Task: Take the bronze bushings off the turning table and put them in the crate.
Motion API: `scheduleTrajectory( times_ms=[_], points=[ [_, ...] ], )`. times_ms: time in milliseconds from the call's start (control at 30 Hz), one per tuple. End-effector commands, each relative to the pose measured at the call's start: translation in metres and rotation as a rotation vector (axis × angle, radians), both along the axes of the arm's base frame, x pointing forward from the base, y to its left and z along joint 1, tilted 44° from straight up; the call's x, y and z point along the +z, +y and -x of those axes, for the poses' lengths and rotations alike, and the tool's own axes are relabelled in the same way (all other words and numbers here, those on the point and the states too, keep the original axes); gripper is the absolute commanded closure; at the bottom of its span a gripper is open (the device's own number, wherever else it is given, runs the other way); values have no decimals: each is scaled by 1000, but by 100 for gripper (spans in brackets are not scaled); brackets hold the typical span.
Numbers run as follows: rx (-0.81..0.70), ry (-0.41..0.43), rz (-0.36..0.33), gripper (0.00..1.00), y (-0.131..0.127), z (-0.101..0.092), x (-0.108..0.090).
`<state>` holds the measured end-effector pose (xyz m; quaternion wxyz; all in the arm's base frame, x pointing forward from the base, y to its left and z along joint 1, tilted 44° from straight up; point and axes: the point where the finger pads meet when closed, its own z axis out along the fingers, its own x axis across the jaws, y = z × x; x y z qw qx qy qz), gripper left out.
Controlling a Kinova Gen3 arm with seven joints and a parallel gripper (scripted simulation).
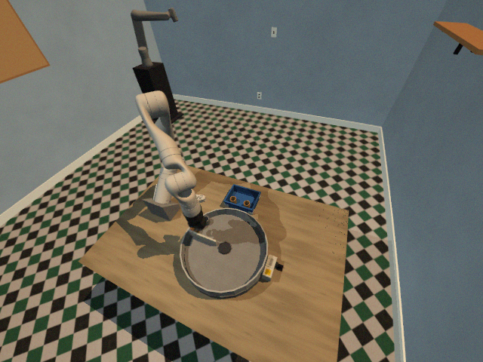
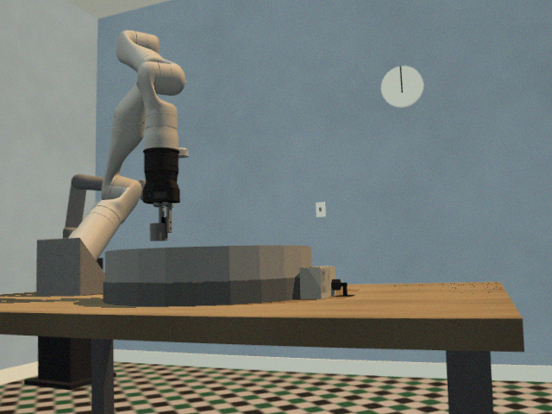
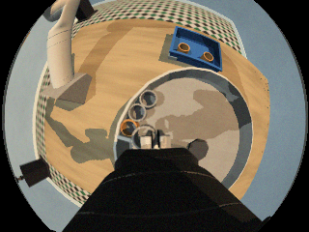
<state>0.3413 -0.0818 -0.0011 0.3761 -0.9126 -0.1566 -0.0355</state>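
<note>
The grey turning table point(image 1: 223, 251) stands mid-table; it also shows in the side view point(image 2: 207, 273). My gripper point(image 2: 164, 229) hangs just above the table's left rim, shut on a bushing point(image 2: 158, 231) that looks grey and is lifted clear of the rim. In the wrist view the gripper point(image 3: 154, 138) holds the ring at the rim. Beside it on the table lie a bronze bushing point(image 3: 127, 128) and two steel bushings point(image 3: 137, 111) point(image 3: 150, 99). The blue crate point(image 1: 241, 197) behind the table holds two bronze bushings point(image 1: 233, 199) point(image 1: 246, 202).
A fixed bar point(image 1: 202, 237) reaches from the rim toward the turning table's hub. A small control box point(image 1: 269, 268) sits at the table's right side. My arm's base block point(image 1: 161, 206) stands left of the crate.
</note>
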Motion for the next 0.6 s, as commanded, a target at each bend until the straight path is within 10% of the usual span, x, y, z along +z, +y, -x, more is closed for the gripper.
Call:
scheduleTrajectory(
  times_ms=[0,567],
  points=[
    [-1,-1,1,100,-5,-1,4],
    [-1,-1,1,100,-20,-11,19]
  ],
)
